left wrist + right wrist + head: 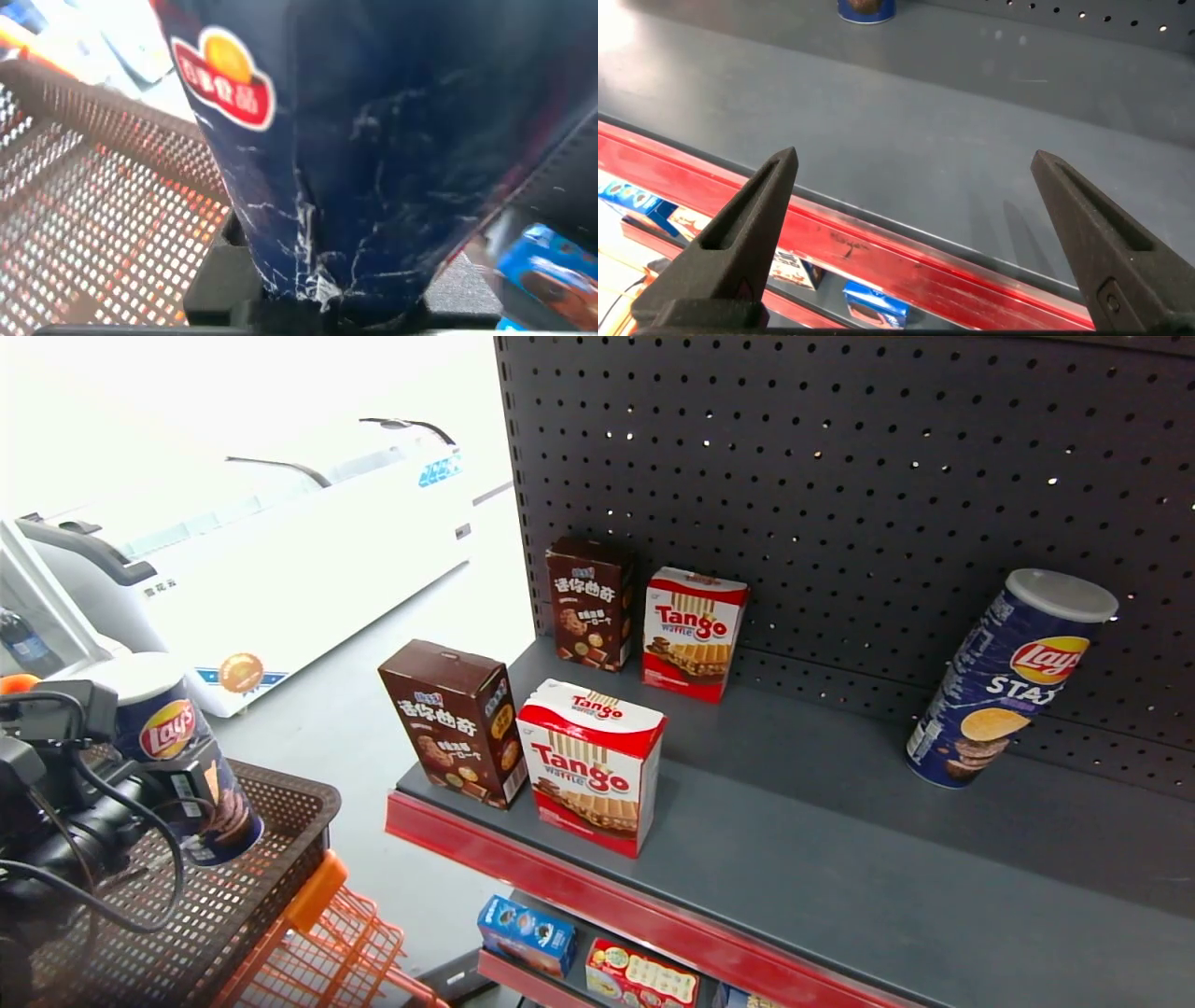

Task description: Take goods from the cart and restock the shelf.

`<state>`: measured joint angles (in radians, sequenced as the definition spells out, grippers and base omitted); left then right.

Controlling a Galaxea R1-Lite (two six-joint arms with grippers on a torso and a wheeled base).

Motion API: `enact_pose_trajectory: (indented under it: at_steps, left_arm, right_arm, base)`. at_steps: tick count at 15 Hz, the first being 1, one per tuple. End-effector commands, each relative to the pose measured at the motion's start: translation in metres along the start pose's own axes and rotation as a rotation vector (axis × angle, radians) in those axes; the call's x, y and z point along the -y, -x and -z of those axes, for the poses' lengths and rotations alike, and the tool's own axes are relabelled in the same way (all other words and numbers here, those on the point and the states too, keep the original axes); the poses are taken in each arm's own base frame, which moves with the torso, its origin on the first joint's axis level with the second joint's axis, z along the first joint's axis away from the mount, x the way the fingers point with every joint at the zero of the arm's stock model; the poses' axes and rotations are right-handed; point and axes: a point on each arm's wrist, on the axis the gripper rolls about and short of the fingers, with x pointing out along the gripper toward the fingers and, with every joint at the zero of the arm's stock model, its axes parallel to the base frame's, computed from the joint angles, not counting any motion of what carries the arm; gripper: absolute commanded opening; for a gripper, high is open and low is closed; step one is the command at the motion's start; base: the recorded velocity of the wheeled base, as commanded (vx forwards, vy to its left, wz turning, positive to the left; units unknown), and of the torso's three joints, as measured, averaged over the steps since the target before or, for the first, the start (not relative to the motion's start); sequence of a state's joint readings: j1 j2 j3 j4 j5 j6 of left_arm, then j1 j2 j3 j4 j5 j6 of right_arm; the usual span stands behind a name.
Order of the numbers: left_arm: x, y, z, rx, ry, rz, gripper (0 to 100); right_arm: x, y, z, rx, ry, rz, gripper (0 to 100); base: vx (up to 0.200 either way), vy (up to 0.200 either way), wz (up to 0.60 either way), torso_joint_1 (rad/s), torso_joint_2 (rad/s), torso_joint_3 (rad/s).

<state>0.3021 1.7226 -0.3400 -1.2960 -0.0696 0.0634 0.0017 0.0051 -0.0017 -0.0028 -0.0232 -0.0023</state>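
Observation:
My left gripper (173, 782) is shut on a dark blue chip can (177, 747) with a white lid, held tilted above the brown cart basket (271, 859). Up close, the can's blue wall (374, 140) sits between the fingers. A second blue chip can (1008, 681) leans against the pegboard at the back right of the grey shelf (822, 840). My right gripper (915, 233) hangs open over the shelf's red front edge (878, 247) with nothing between its fingers; that can's base (867, 9) shows far behind it.
Two brown cookie boxes (455, 721) (590, 602) and two red-and-white wafer boxes (590, 761) (693, 632) stand on the shelf's left part. The middle of the shelf is bare. Small boxes (527, 933) sit on the lower shelf. A white freezer (280, 551) stands behind.

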Motion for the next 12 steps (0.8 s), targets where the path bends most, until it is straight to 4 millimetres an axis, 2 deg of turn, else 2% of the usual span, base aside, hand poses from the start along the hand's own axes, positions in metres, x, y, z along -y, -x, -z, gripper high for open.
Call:
enact_pose_trajectory:
  at_steps: [1, 3, 6, 7, 8, 9, 10, 12]
  left_arm:
    - [0.000, 0.029, -0.044, 0.148, -0.027, 0.044, 0]
    - [0.007, 0.039, -0.055, 0.193, -0.034, 0.082, 0]
    - [0.029, 0.060, -0.055, 0.192, -0.034, 0.190, 0]
    - [0.029, 0.060, -0.055, 0.192, -0.034, 0.190, 0]
    - [0.049, 0.085, -0.050, 0.191, -0.028, 0.315, 0]
    - [0.060, 0.096, -0.048, 0.199, -0.019, 0.387, 0]
    - [0.063, 0.106, -0.041, 0.180, -0.011, 0.428, 0]
    - [0.068, 0.119, -0.040, 0.176, -0.012, 0.512, 0]
  right_arm:
    - [0.000, 0.000, 0.000, 0.001, 0.001, 0.000, 100]
    - [0.000, 0.000, 0.000, 0.001, 0.001, 0.000, 100]
    - [0.000, 0.000, 0.000, 0.001, 0.001, 0.000, 100]
    - [0.000, 0.000, 0.000, 0.001, 0.001, 0.000, 100]
    - [0.000, 0.000, 0.000, 0.001, 0.001, 0.000, 100]
    - [0.000, 0.000, 0.000, 0.001, 0.001, 0.000, 100]
    - [0.000, 0.000, 0.000, 0.001, 0.001, 0.000, 100]
    - [0.000, 0.000, 0.000, 0.001, 0.001, 0.000, 100]
  base:
    - [0.000, 0.000, 0.00, 0.000, 0.00, 0.000]
    - [0.000, 0.000, 0.00, 0.000, 0.00, 0.000]
    - [0.000, 0.000, 0.00, 0.000, 0.00, 0.000]
    - [0.000, 0.000, 0.00, 0.000, 0.00, 0.000]
    - [0.000, 0.000, 0.00, 0.000, 0.00, 0.000]
    - [0.000, 0.000, 0.00, 0.000, 0.00, 0.000]
    - [0.000, 0.000, 0.00, 0.000, 0.00, 0.000]
    - [0.000, 0.000, 0.00, 0.000, 0.00, 0.000]
